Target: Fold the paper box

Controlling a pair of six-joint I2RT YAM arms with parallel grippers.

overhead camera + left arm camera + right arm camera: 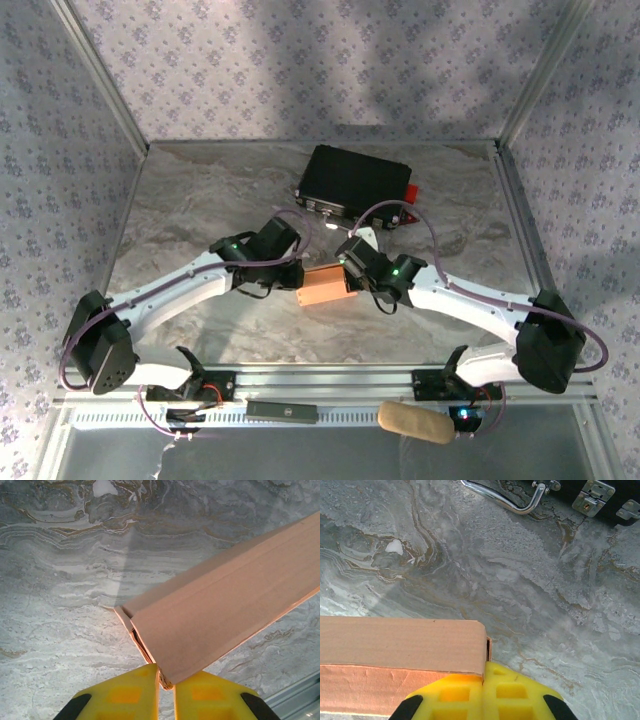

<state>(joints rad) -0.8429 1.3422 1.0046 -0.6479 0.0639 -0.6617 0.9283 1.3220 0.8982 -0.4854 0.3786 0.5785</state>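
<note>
The paper box (pixel 326 287) is a small salmon-orange cardboard box held between the two arms at the middle of the marble table. My left gripper (pixel 166 680) is shut on the box's end; cardboard edges (pixel 167 677) are pinched between the yellow fingers (pixel 125 695), and the box (pixel 225 615) stretches away to the upper right. My right gripper (pixel 484 680) is shut on the opposite end of the box (pixel 400 645), whose thin side wall is caught between its yellow fingers (pixel 515 695). In the top view the left gripper (pixel 296 272) and right gripper (pixel 352 272) flank the box.
A black hard case (pixel 354 183) with metal latches (pixel 590 497) and a chrome handle (pixel 505 502) lies behind the box, with a red part (pixel 413 193) at its right end. A tan roll (pixel 415 422) and a dark bar (pixel 282 410) rest on the front rail.
</note>
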